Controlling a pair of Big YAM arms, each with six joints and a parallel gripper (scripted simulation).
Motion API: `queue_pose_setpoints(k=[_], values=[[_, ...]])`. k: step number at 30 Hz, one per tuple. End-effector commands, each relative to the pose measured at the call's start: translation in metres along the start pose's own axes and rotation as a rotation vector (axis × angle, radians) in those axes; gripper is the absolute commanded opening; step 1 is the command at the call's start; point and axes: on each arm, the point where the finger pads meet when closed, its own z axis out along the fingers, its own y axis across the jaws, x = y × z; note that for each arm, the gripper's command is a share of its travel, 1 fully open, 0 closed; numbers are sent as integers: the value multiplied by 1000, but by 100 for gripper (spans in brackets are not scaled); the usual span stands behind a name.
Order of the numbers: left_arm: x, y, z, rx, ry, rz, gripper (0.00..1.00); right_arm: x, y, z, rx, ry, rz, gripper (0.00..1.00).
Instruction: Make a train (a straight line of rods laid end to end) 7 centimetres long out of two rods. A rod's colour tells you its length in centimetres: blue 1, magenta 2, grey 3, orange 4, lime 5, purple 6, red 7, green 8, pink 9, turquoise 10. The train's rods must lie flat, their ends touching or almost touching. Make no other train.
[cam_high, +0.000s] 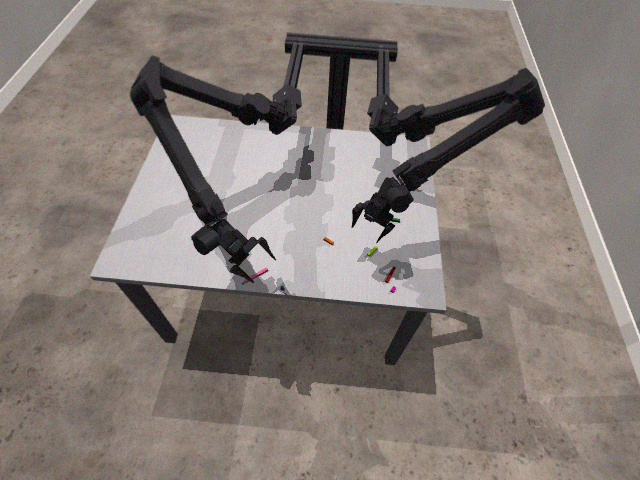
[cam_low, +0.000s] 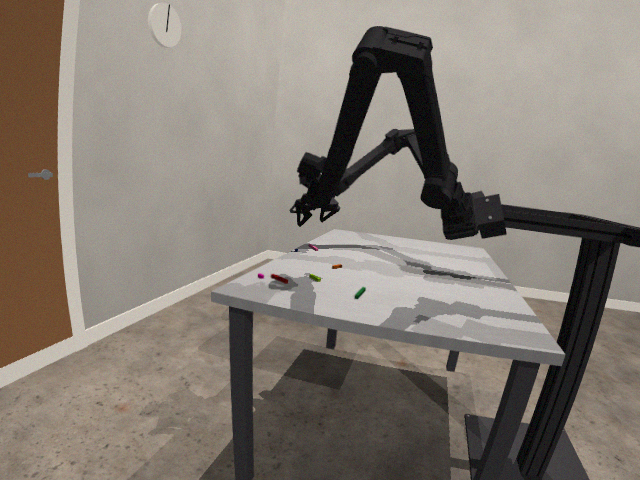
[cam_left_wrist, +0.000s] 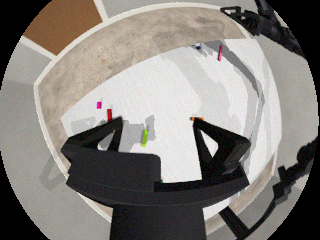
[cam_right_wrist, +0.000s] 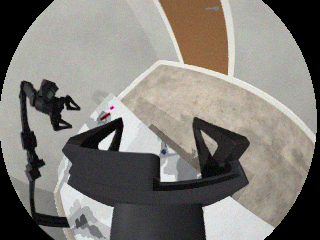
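The lime rod (cam_high: 372, 251) (cam_low: 315, 277) (cam_left_wrist: 145, 138) and the short magenta rod (cam_high: 392, 289) (cam_low: 260, 275) (cam_left_wrist: 99, 105) (cam_right_wrist: 112, 107) lie flat and apart, with the red rod (cam_high: 390, 274) (cam_low: 279, 279) (cam_left_wrist: 109, 115) (cam_right_wrist: 105, 116) between them. My left gripper (cam_high: 365, 234) (cam_left_wrist: 157, 121) (cam_right_wrist: 76, 117) is open and empty, high above the table around the lime rod. My right gripper (cam_high: 264, 270) (cam_right_wrist: 157, 121) is open and empty, above the table around the pink rod (cam_high: 259, 273) (cam_low: 313, 247) (cam_left_wrist: 220, 53) and the tiny blue rod (cam_high: 282, 288) (cam_low: 296, 250) (cam_right_wrist: 163, 151).
The orange rod (cam_high: 328, 240) (cam_low: 337, 266) lies near the middle. The green rod (cam_high: 395, 220) (cam_low: 360, 292) lies behind the lime one, partly hidden by the left gripper in the top view. The magenta and blue rods are close to the table's front edge.
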Motion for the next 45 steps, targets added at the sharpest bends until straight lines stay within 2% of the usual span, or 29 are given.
queue_pose_setpoints(k=[1,5,9,12,14,16,21,29,31,36,39,43,45], values=[[-23,74,29,-186,-102,-231,100,-24,47,48,26,-5,-24,100],[-15,125,47,-316,-116,-377,100,-34,96,70,39,16,-62,100],[-9,159,60,-402,-122,-465,100,-42,144,84,56,32,-99,100],[-6,172,65,-436,-121,-493,100,-48,177,90,71,40,-126,100],[-6,172,65,-436,-121,-493,100,-48,177,90,71,40,-126,100],[-11,171,64,-438,-125,-479,100,-51,208,95,84,45,-145,100],[6,127,55,-403,-130,-469,100,-56,269,95,117,49,-188,100],[57,55,33,-401,-129,-470,100,-57,349,79,177,38,-247,100],[57,55,33,-401,-129,-470,100,-57,349,79,177,38,-247,100],[77,28,25,-398,-117,-451,100,-51,404,59,224,23,-282,100],[83,16,30,-378,-68,-366,100,-47,421,48,247,18,-298,100],[83,19,49,-355,4,-305,100,-44,428,44,260,19,-308,100],[93,21,53,-339,59,-273,77,-48,428,41,263,13,-318,100]])
